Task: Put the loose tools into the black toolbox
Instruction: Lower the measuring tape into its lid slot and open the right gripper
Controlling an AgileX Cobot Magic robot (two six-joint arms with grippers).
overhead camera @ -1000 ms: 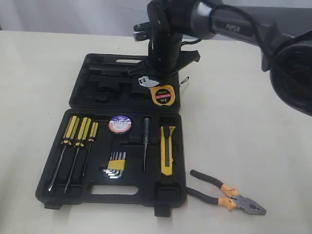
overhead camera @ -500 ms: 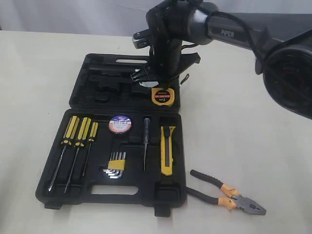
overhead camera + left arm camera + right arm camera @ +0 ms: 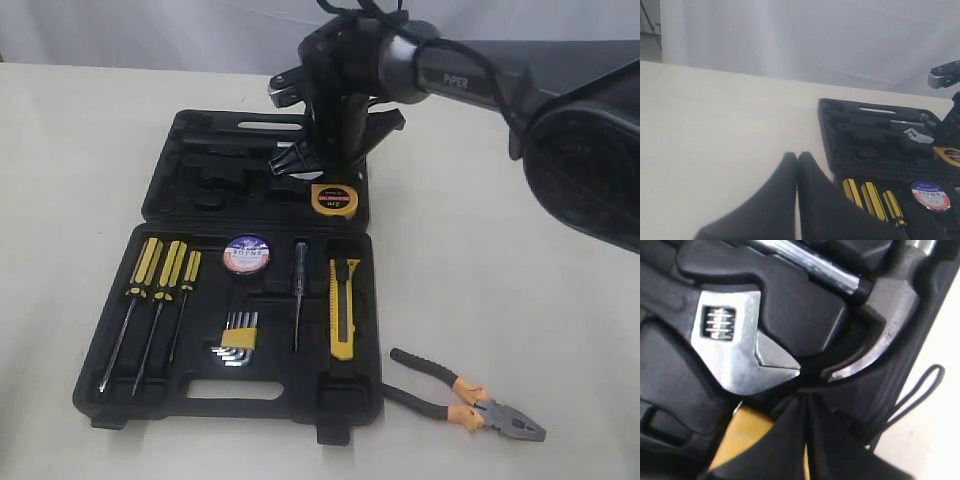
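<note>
Inside black toolbox (image 3: 290, 385): three screwdrivers (image 3: 170, 268), one knife (image 3: 344, 310).

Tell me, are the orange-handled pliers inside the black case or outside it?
Outside. The pliers lie on the bare table, just beside the black toolbox corner.

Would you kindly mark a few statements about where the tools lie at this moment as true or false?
1. The grey pliers with black-orange handles lie inside the black moulded-plastic toolbox. False: they lie on the table beside it.
2. The yellow tape measure sits inside the toolbox. True.
3. The yellow-and-black utility knife lies on the bare table. False: it rests in the toolbox.
4. The left gripper is shut and holds nothing. True.
</note>
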